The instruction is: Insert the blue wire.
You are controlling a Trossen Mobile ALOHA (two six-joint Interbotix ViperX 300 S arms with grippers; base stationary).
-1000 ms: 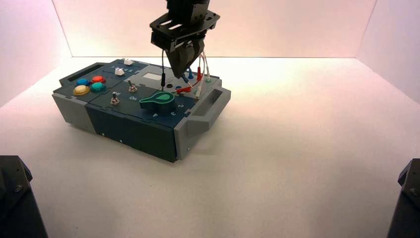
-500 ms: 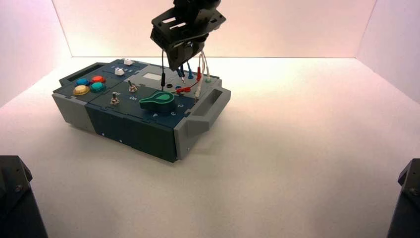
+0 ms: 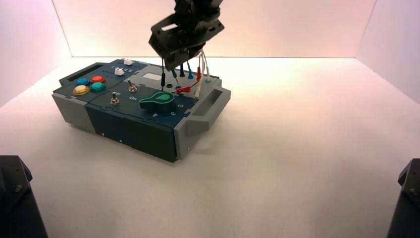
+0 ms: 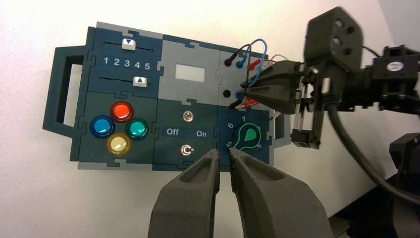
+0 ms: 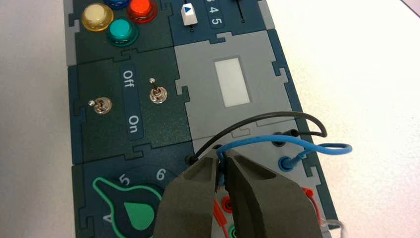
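Right gripper (image 5: 221, 171): mine, low in the centre of the right wrist frame and in the upper middle of the high frame (image 3: 174, 63), above the wire panel at the box's far right corner. My jaws are closed on one plug of the blue wire, which shows as a sliver of blue between my fingers (image 5: 190, 191).
Blue wire (image 5: 277, 141): it arcs from my fingertips towards the right of the right wrist frame, loops back and ends with its other plug seated in a blue socket (image 5: 286, 163) on the grey panel. In the left wrist frame it is the blue loop (image 4: 261, 47) in the upper right.
Black wire (image 5: 262, 117): it arches just above the blue one, one end in a black socket, the other beside an empty one.
Left gripper (image 4: 224, 166): mine as well, at the bottom centre of the left wrist frame, held in front of the box, outside the high frame; jaws apart, nothing between them.
Box (image 3: 126, 126): it sits left of centre in the high frame, on the white table (image 3: 297, 158).
Green knob (image 4: 246, 137): its pointer is aimed between 4 and 5.
Buttons: red (image 4: 121, 111), blue (image 4: 102, 127), teal (image 4: 136, 129) and yellow (image 4: 118, 144), clustered at the left of the left wrist frame.
Toggle switches (image 5: 157, 94): two of them, flanking the Off and On lettering.
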